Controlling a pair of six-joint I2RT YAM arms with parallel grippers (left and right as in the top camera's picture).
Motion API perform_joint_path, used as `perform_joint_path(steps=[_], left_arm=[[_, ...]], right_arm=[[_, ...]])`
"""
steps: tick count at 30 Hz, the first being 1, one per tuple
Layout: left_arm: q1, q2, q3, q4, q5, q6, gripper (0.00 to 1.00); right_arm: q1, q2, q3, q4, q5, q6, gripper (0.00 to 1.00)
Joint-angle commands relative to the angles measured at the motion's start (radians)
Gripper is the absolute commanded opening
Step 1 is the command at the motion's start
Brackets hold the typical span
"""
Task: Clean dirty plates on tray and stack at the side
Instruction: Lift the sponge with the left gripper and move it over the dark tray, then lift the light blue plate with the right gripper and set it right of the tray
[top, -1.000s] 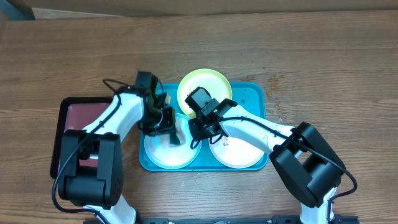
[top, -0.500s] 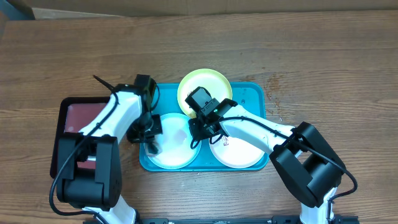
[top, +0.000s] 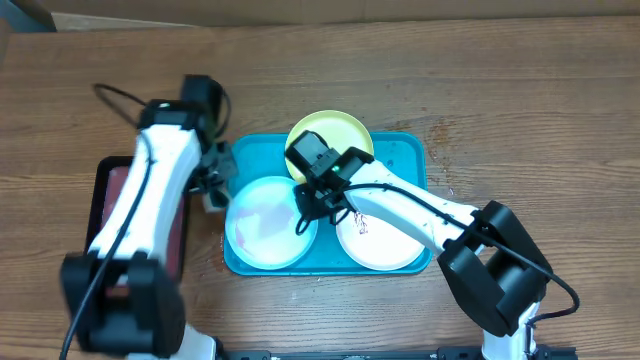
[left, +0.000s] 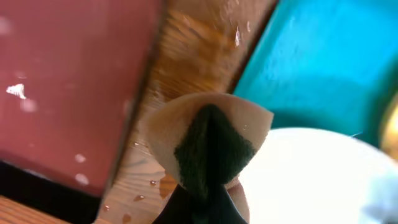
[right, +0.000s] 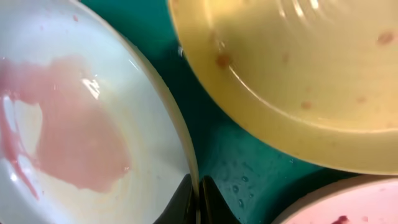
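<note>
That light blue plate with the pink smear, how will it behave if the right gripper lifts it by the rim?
Probably light and stiff: the light blue plate looks like thin, shallow plastic. Likely slippery, since a wet pink film coats it and droplets dot the tray. Held by one edge in the right gripper, it may tilt.

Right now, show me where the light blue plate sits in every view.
Overhead: light blue plate at the tray's lower left.
Left wrist: the pale shape at lower right, behind the sponge.
Right wrist: fills the left half, smeared pink.
Shared landmark: the turquoise tray, showing in all three views.
</note>
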Motion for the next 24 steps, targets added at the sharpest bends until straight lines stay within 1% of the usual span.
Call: perform_joint_path(steps=[1,6,9,11,16,20,22,23,24], left_arm=[[0.138,-0.193,0.037,-0.003,0.028,-0.078,0.04],[0.312,-0.279,0.037,-0.013,0.041,-0.056,0.04],[0.389,-0.277,0.032,-0.029,0.050,-0.056,0.04],[0.428,-0.271,0.021,-0.028,0.086,-0.055,0.04],[0.468,-0.249,0.012,-0.025,0.115,-0.055,0.04],[0.472,-0.237,0.012,-0.024,0.115,-0.055,0.04],[0.472,-0.233,0.012,-0.024,0.115,-0.055,0.04],[0.472,-0.232,0.012,-0.023,0.114,-0.055,0.04],[0.475,-0.230,0.012,-0.021,0.113,-0.055,0.04]], right_arm=[[0.043,-0.042,0.134,-0.093,0.193,-0.001,0.04],[0.076,-0.042,0.263,-0.220,0.420,-0.001,0.04],[0.088,-0.042,0.328,-0.280,0.532,-0.001,0.04],[0.097,-0.042,0.373,-0.322,0.612,-0.001,0.04],[0.144,-0.042,0.502,-0.449,0.842,-0.025,0.04],[0.207,-0.042,0.583,-0.500,0.957,-0.161,0.04],[0.247,-0.042,0.604,-0.509,1.032,-0.199,0.04],[0.268,-0.042,0.608,-0.509,1.078,-0.216,0.04],[0.308,-0.042,0.608,-0.509,1.185,-0.250,0.04]])
